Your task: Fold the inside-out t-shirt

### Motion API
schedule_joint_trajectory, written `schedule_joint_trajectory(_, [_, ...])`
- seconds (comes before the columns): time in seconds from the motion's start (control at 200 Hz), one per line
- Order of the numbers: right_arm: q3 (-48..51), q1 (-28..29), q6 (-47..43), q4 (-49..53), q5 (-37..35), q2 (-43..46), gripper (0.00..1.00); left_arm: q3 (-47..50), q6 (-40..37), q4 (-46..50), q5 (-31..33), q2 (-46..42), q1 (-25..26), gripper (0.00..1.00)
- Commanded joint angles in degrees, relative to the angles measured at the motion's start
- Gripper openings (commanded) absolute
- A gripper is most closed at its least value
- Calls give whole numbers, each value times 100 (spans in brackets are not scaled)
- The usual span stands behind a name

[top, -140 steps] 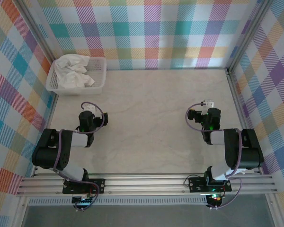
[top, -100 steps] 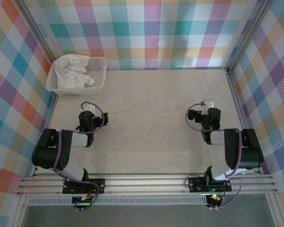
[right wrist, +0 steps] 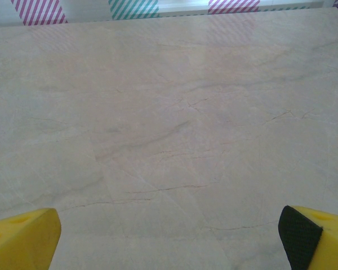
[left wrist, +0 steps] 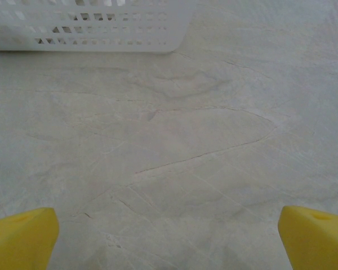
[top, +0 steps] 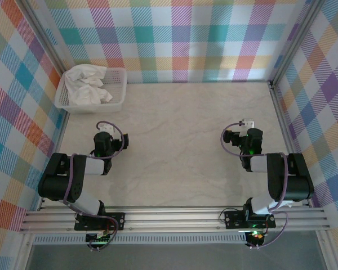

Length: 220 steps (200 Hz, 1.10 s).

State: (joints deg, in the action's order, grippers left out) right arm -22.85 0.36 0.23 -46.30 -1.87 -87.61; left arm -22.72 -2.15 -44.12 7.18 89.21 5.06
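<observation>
Far left corner, top view: white mesh basket (top: 120,90) against the plaid wall (top: 180,39). The inside-out t-shirt (top: 85,85) lies in it, crumpled in a white heap that fills the basket's left and middle and rises above the rim; no print can be made out from here. Nothing is touching it. Just nearer than the basket, on the left side, the left arm is folded back on itself, and the left gripper (top: 105,130) points toward the far wall, well short of the basket and apart from it. Its wrist view gives the basket's slotted side wall (left wrist: 90,25) across the top left, bare marbled table (left wrist: 174,140) below it, and the two yellow fingertips (left wrist: 22,236) at the bottom corners. The jaws are spread wide with only tabletop between them and nothing held. Centre: pale, veined table surface (top: 180,129), with an aluminium rail (top: 174,216) along the near edge carrying both bases. Right side: the right arm is folded likewise, the right gripper (top: 249,128) aimed at the far wall over the table. In its wrist view the yellow fingertips (right wrist: 22,236) sit at the bottom corners, the right-hand one showing a black pad (right wrist: 297,236). These jaws are also spread wide and hold nothing, with table between them and striped wall at the top edge.
</observation>
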Motion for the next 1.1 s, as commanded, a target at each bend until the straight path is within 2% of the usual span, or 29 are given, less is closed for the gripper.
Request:
schedule_joint_trajectory(0.0, [-26, 26, 74, -212, 102, -27, 100, -131, 85, -239, 48, 50, -67, 100])
schedule_joint_trajectory(0.19, [-3, 32, 175, 134, -205, 465, 100, -68, 76, -330, 55, 21, -62, 100])
schedule_joint_trajectory(0.27, [-318, 43, 409, 1420, -526, 1263, 100, 28, 85, -221, 232, -325, -4, 100])
schedule_joint_trajectory(0.305, [-714, 43, 1014, 2511, -880, 1691, 100, -24, 83, 232, 376, -749, 47, 100])
schedule_joint_trajectory(0.34, [-1105, 41, 1450, 3448, -927, 1979, 100, -172, 167, 915, 538, -1195, 105, 100])
schedule_joint_trajectory(0.425, [-1955, 46, 2096, 4985, -278, 2226, 100, -626, 640, 2406, 766, -2247, 160, 100])
schedule_joint_trajectory(0.45, [-2251, 43, 2245, 5369, 159, 2211, 100, -773, 855, 2768, 798, -2492, 162, 100])
schedule_joint_trajectory(0.51, [-2674, 90, 2398, 5801, 851, 2071, 100, -1270, 1303, 3584, 928, -2929, 154, 100])
schedule_joint_trajectory(0.575, [-3167, 189, 2442, 6204, 1536, 1773, 100, -1948, 1599, 4359, 1032, -2962, 128, 100])
schedule_joint_trajectory(0.645, [-3796, 307, 2448, 6744, 2124, 1361, 100, -2879, 1847, 5217, 1011, -2546, -56, 100])
schedule_joint_trajectory(0.76, [-4634, 528, 2314, 7463, 2793, 812, 100, -4622, 2272, 6505, 627, -1229, -565, 100])
schedule_joint_trajectory(0.905, [-4856, 744, 2279, 7659, 3005, 646, 100, -6732, 3182, 7720, 228, 707, -1263, 100])
schedule_joint_trajectory(1.095, [-4696, 773, 2204, 7769, 2937, 766, 100, -9191, 2944, 8669, 340, 2894, -1603, 100])
